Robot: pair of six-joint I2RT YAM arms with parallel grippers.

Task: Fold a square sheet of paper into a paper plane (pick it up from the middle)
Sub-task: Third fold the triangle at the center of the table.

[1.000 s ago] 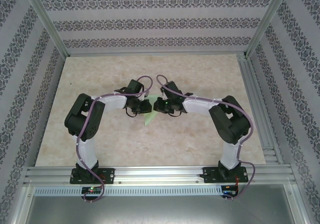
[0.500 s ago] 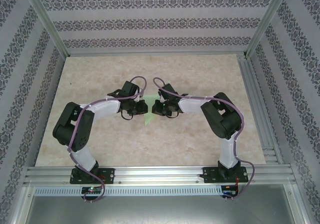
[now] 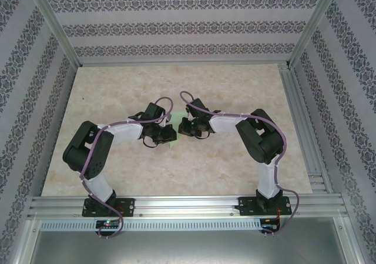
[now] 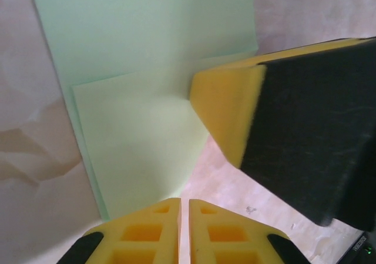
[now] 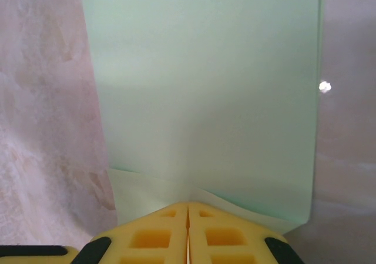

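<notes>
The square sheet of paper (image 3: 173,142) lies partly folded on the table between my two grippers, pale green with one layer over another (image 4: 141,129). My left gripper (image 3: 170,134) is slightly open just above the paper's near tip; its tips (image 4: 184,202) leave only a small gap, and the sheet runs up to the left finger. My right gripper (image 3: 184,127) is shut on the sheet's near edge (image 5: 188,204), where the paper (image 5: 205,99) lifts into a small ridge at the tips. One right finger (image 4: 229,111) rests on the folded layer in the left wrist view.
The beige marbled table top (image 3: 117,87) spreads around the paper. Aluminium frame posts and patterned walls (image 3: 188,29) stand at the back and sides. A metal rail (image 3: 188,208) carries both arm bases at the near edge.
My left gripper has moved nearer, over the paper's near part, with its elbow dropping left. The right elbow pulled in earlier; its gripper stayed at the paper.
</notes>
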